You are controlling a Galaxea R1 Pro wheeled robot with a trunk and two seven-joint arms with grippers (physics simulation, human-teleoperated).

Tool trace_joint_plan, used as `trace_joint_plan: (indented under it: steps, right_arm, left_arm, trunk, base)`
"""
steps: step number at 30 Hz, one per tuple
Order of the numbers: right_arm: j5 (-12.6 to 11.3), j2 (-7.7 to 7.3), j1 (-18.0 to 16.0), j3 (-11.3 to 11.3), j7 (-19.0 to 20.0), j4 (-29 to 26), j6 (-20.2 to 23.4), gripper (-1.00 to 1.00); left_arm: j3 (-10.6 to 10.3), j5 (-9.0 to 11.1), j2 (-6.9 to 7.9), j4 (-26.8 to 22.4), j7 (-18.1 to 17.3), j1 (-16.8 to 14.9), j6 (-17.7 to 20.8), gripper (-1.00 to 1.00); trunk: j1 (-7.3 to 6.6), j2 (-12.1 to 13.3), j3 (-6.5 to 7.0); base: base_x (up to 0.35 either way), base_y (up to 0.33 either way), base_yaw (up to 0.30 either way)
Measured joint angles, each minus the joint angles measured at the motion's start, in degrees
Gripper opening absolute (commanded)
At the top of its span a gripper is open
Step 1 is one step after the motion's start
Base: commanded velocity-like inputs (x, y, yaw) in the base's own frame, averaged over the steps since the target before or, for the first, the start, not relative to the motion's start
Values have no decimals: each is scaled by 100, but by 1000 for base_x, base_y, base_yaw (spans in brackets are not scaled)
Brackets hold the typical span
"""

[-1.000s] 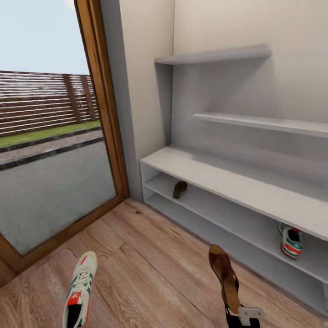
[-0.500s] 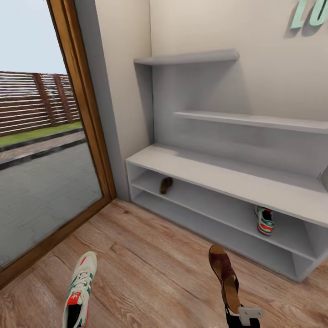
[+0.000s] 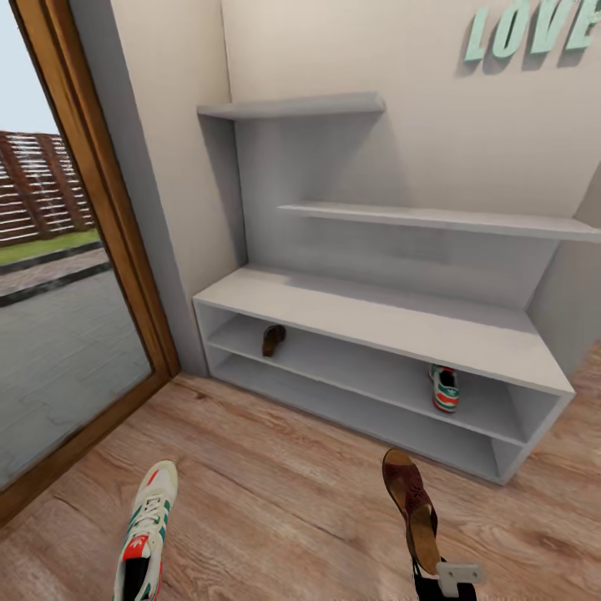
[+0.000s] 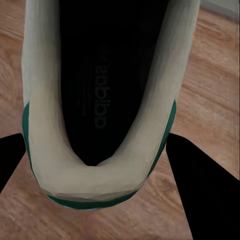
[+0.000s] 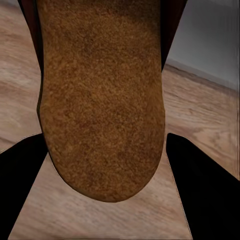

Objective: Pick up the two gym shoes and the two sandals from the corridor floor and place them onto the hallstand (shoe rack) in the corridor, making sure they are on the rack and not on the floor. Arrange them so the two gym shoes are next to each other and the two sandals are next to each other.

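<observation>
One gym shoe point(image 3: 147, 532), white with green stripes and a red-orange patch, hangs over the corridor floor point(image 3: 284, 492). My left gripper point(image 4: 105, 175) is shut on that gym shoe's point(image 4: 100, 100) heel collar. A brown sandal point(image 3: 411, 507) with a tan insole is held up by my right gripper point(image 3: 446, 582). In the right wrist view the gripper point(image 5: 112, 185) is shut on the sandal's point(image 5: 102, 100) heel end. The hallstand point(image 3: 376, 321) stands ahead. On its upper open shelf rest the other sandal point(image 3: 272, 339) at the left and the other gym shoe point(image 3: 445, 388) at the right.
A wood-framed glass door point(image 3: 108, 225) runs along the left side, with a fence and pavement outside. Teal letters "LOVE" point(image 3: 534, 29) hang on the wall above the grey wall shelves point(image 3: 434, 219). A wall corner point(image 3: 584, 275) closes in at the right of the rack.
The camera has turned right: the rack and door slid left in the view and the LOVE letters came in. Both held shoes keep their place in the picture.
</observation>
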Motion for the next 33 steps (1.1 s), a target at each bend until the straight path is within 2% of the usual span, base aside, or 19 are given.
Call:
trace_joint_plan:
  steps: [33]
  right_arm:
    - [1,0,0,0,0,2,0,-100]
  left_arm:
    - [8,-7,0,2,0,-2,4,-100]
  trunk:
    - [0,0,0]
  base:
    - [0,0,-268]
